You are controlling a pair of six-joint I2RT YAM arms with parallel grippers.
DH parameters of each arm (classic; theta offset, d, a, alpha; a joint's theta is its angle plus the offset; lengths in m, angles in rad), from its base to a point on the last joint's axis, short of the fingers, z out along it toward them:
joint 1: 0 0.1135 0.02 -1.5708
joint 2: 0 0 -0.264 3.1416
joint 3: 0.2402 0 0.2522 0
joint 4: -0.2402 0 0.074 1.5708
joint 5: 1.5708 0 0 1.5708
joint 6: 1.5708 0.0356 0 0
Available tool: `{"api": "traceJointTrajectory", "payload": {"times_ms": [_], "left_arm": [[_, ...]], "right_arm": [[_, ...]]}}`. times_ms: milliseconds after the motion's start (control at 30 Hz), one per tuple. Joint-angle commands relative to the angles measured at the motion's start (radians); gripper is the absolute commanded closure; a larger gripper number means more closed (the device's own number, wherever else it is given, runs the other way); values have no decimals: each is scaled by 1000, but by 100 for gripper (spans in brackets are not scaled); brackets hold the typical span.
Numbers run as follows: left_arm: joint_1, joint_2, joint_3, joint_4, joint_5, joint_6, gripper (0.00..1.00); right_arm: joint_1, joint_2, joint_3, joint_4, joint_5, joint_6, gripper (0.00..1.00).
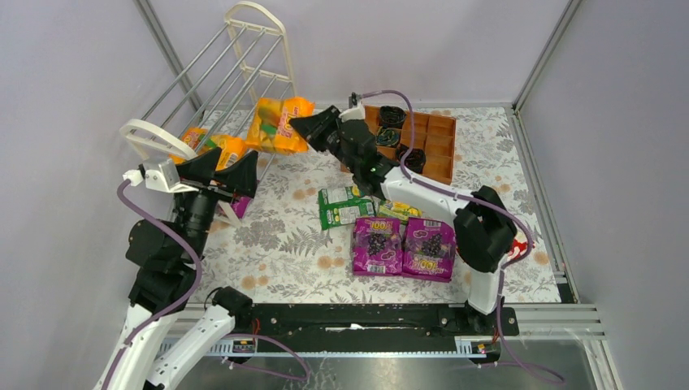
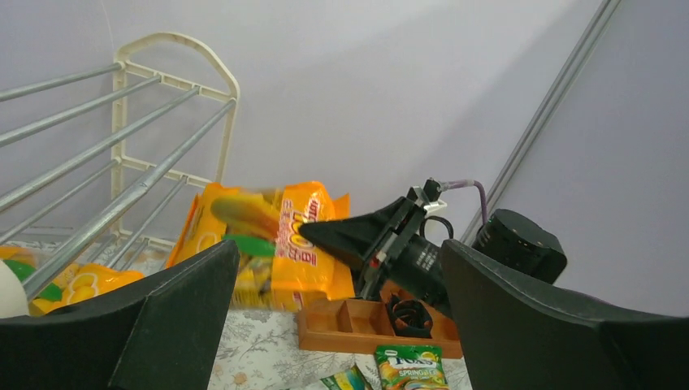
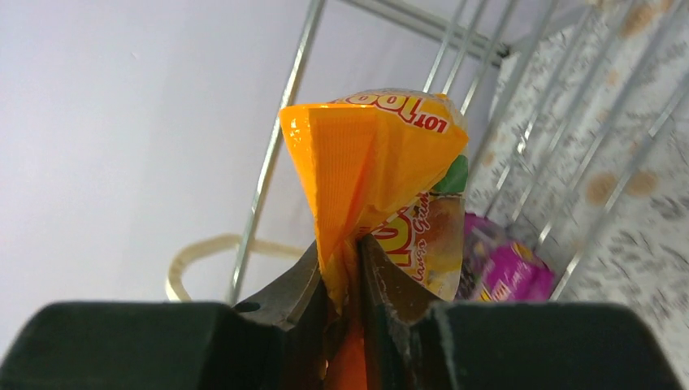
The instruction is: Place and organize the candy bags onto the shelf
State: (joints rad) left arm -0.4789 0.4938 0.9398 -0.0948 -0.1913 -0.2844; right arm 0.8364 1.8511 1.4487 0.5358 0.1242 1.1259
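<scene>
Three orange candy bags (image 1: pixel 280 123) can be told apart: one raised at the far middle and two lying on the one shelf (image 1: pixel 140 123) at the far left (the raised one looks wide, and whether a second hides against it I cannot tell). There are three purple candy bags (image 1: pixel 377 245), two side by side near the right and one under the shelf at the left. At least two green candy bags (image 1: pixel 345 205) overlap in the middle. One wooden tray (image 1: pixel 439 142) sits far right, holding three black coils (image 1: pixel 392 116). There are two robot arms (image 1: pixel 479 236).
</scene>
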Motion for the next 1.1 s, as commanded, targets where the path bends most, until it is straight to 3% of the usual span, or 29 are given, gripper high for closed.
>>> {"api": "traceJointTrajectory", "payload": {"times_ms": [0, 500, 1067], "left_arm": [[-8, -26, 5, 43, -38, 17, 1], [-29, -60, -4, 49, -102, 34, 1], [-29, -74, -7, 52, -125, 38, 1]], "right_arm": [[-24, 74, 187, 197, 78, 49, 100], [-41, 554, 864, 87, 78, 281, 100], [25, 787, 1133, 68, 153, 400, 100]]}}
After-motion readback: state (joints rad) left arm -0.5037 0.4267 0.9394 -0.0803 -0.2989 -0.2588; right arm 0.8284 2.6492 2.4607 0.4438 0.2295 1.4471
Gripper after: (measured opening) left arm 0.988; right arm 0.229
